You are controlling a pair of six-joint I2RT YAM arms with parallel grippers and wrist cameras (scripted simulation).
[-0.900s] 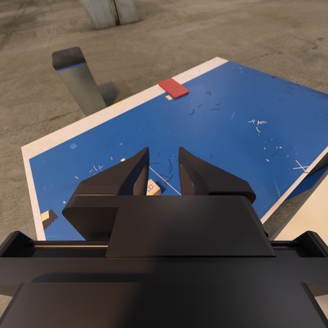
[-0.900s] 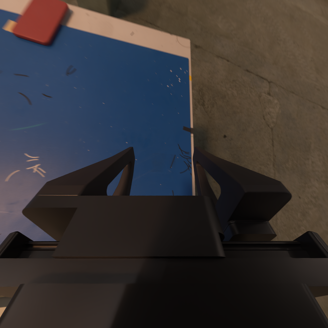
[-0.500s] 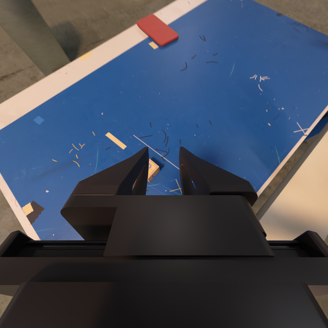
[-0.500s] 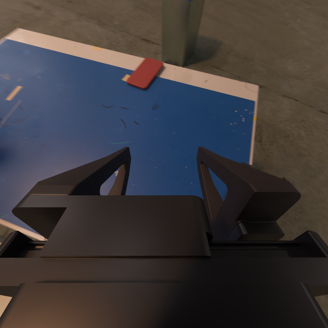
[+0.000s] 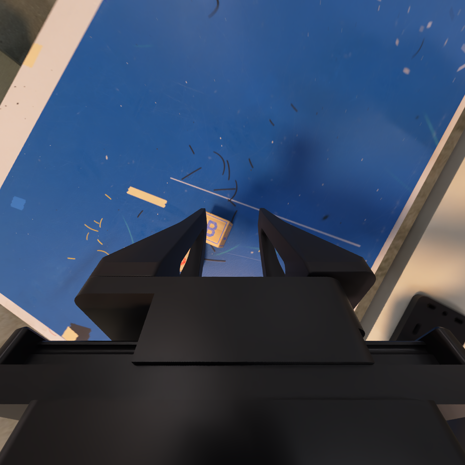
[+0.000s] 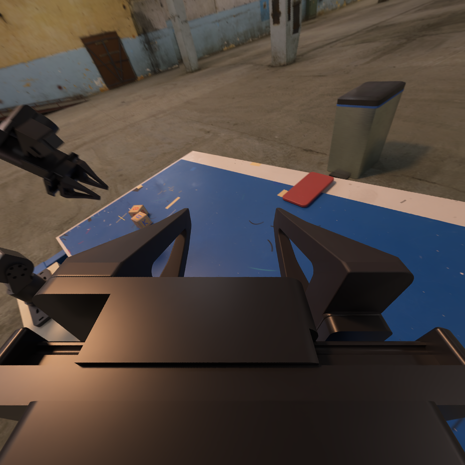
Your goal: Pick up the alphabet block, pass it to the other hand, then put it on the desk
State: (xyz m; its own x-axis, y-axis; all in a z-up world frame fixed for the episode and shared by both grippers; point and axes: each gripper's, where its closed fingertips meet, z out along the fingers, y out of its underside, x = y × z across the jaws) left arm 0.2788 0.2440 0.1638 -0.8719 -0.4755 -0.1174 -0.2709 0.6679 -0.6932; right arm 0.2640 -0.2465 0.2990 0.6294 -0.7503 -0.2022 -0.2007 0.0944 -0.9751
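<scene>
Broadly, the blue-topped desk [image 6: 352,241] is filling both views, with a grey bin [image 6: 362,133] standing on the floor past its far edge and a red flat case [image 6: 308,189] lying near that edge. Two alphabet blocks are sitting close together toward the desk's left end; in the right wrist view they are showing as a farther block [image 6: 137,209] and a nearer block [image 6: 141,219], touching or nearly so. The left gripper [image 5: 231,214] is hanging above them, its jaws parted and empty, and is looking far nearer to them than the right gripper [image 6: 231,214], which is also spread wide, holding nothing, well apart from the blocks. From the left wrist, one lettered block [image 5: 217,232] is lying just left of the gap's centre, half hidden behind the left finger [image 5: 176,241]. So the pick is probably calling for a small leftward shift before descending.
</scene>
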